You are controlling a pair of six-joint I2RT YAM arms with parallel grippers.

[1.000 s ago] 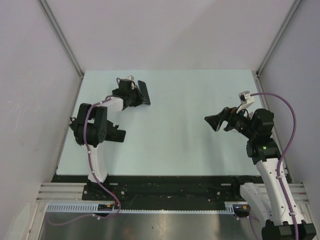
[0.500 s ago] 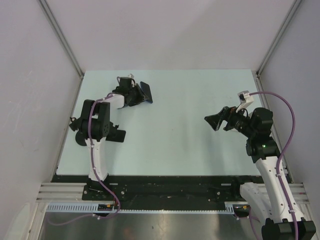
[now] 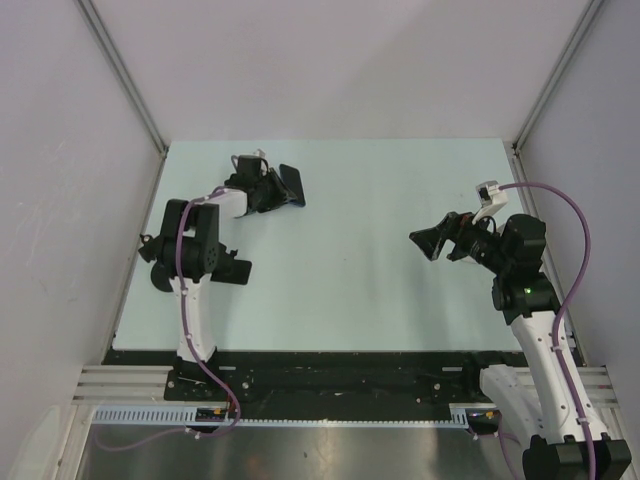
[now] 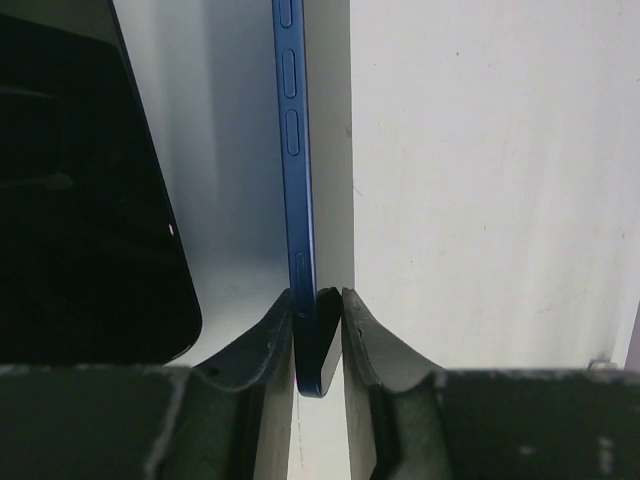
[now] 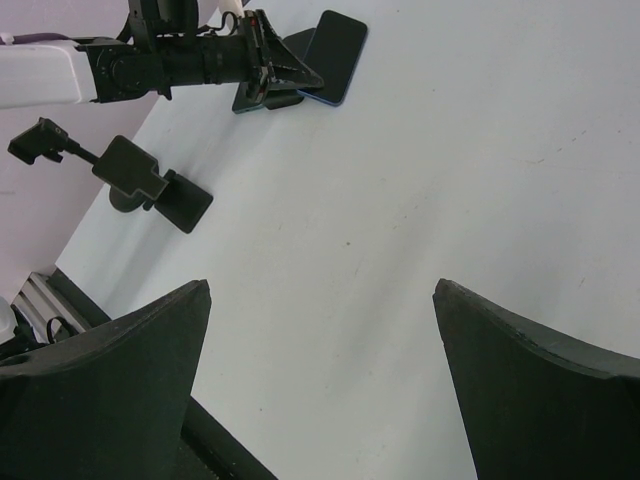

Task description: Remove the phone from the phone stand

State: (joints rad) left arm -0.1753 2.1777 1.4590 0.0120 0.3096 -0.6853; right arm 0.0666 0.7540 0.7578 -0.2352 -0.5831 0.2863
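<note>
Counter (image 3: 380, 290) takes up most of what I can see from above, a pale sheet boxed in by grey walls (image 3: 60, 150) on three sides. The left arm (image 3: 190, 255) stands folded near the left edge, its forearm stretched toward the far left corner. The right arm (image 3: 520, 270) leans in from the right side with its wrist turned toward the middle and a purple cable (image 3: 575, 250) looping over it.

The phone stand (image 3: 232, 269) sits on the counter just beside the left arm's elbow, on the near side. From the right wrist camera the phone stand (image 5: 150, 182) shows as black plates joined on a thin stem.

The phone (image 3: 291, 185) is well apart from it, up by the far left corner of the counter, at the tip of the left arm. It is dark-faced with a blue rim, and it is tilted up on edge rather than lying flat. Whether its lower side touches the counter I cannot tell.

The left jaws are clamped on the phone. In the left wrist view the phone (image 4: 294, 180) is seen edge-on, its blue side with the buttons running straight away from the camera. The two black fingers (image 4: 270, 335) press against it from either side at its near end.

The right jaws hang above the counter, right of the middle, spread wide with the fingers (image 5: 110, 350) far apart.
</note>
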